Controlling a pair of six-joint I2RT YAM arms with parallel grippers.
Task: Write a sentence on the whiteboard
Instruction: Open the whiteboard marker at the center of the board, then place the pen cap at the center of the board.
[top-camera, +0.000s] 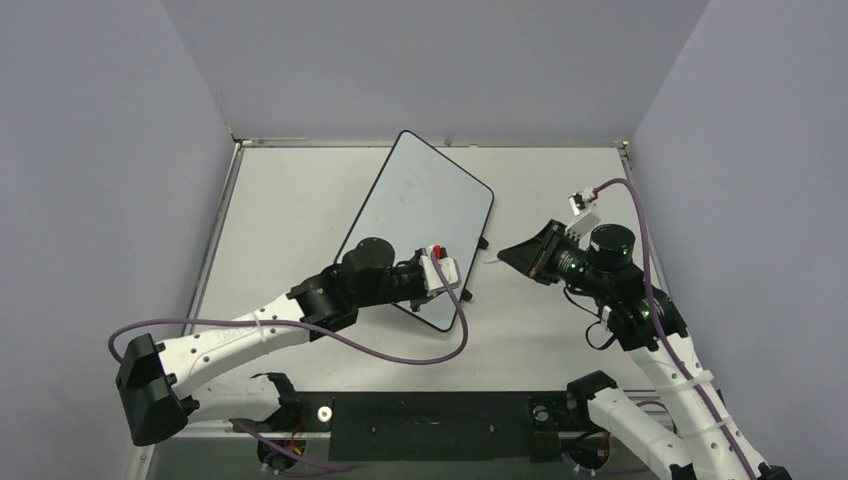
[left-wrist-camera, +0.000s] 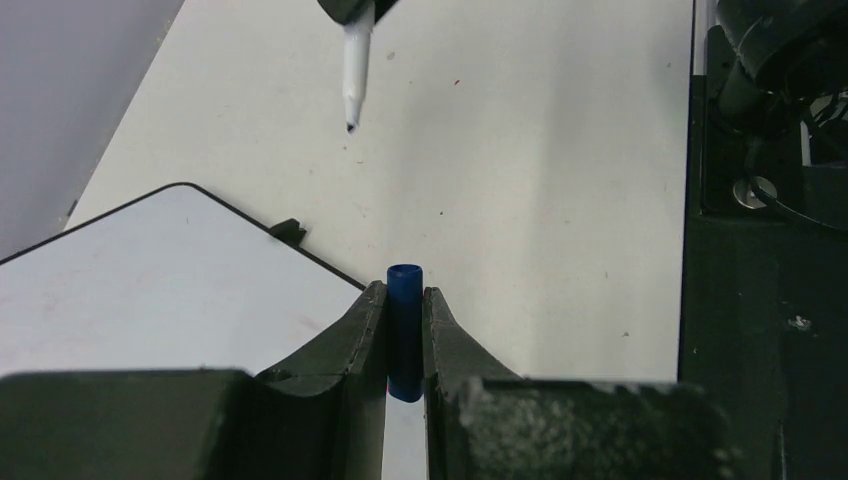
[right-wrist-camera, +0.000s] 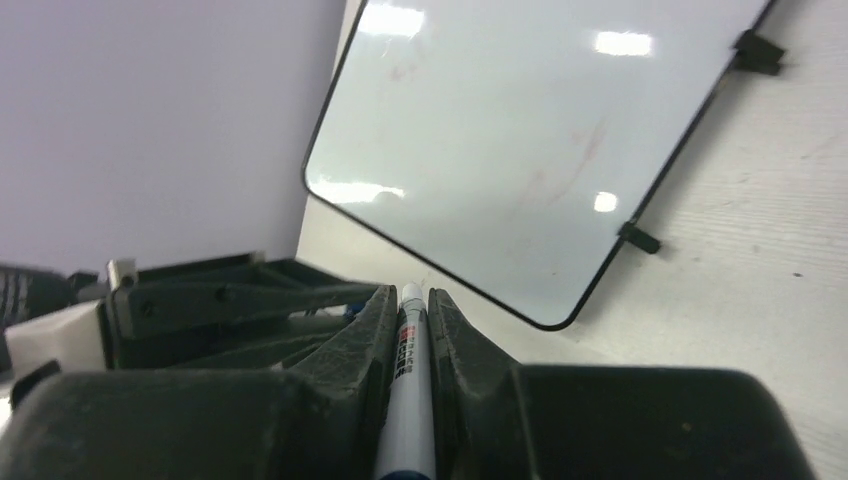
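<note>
With the right tool (right-wrist-camera: 410, 294) pinching the marker (right-wrist-camera: 408, 400) and the left tool (left-wrist-camera: 403, 293) pinching its blue cap (left-wrist-camera: 404, 345), the blank whiteboard (top-camera: 420, 200) in the middle of the top view seems to lie loose, so it may slide when the tip presses.

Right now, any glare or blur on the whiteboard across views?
Right wrist: whiteboard carries several bright light reflections; the right end effector up close is soft. Left wrist: board corner glare-free, fairly sharp. Top external: board evenly grey, no hot spots.
</note>
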